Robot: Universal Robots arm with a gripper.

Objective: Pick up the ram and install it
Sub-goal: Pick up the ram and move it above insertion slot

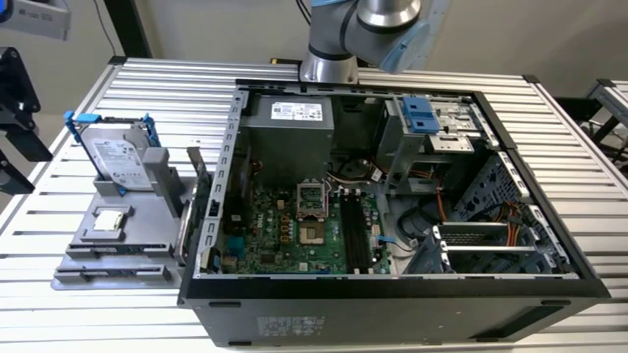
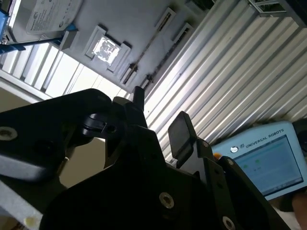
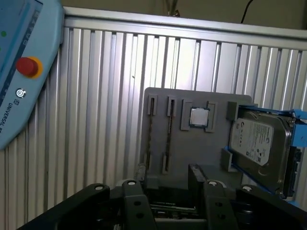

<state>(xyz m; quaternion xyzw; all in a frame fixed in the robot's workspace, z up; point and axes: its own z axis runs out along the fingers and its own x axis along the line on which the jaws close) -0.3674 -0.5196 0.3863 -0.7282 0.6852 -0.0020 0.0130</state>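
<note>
The ram is in view. My gripper [image 2: 158, 108] [image 3: 161, 176] hangs high above the grey holder tray [image 1: 118, 243] [image 3: 192, 148], open, with nothing between its black fingers [image 2: 180, 132]. The two long narrow grooves [image 3: 168, 139] on that tray hold thin ram sticks. In the open computer case [image 1: 393, 184] lies the green motherboard [image 1: 284, 235] with its black slots [image 1: 355, 237]. The arm [image 1: 363, 29] rises behind the case at the top of the exterior view.
On the tray stand a silver hard drive [image 1: 123, 158] [image 3: 259, 143] in blue brackets and a small square CPU chip [image 1: 110, 219] [image 3: 199, 116]. A teach pendant [image 2: 268, 163] [image 3: 24, 72] lies on the ribbed aluminium table [image 1: 569, 147]. Case walls and drive cages [image 1: 490, 243] surround the motherboard.
</note>
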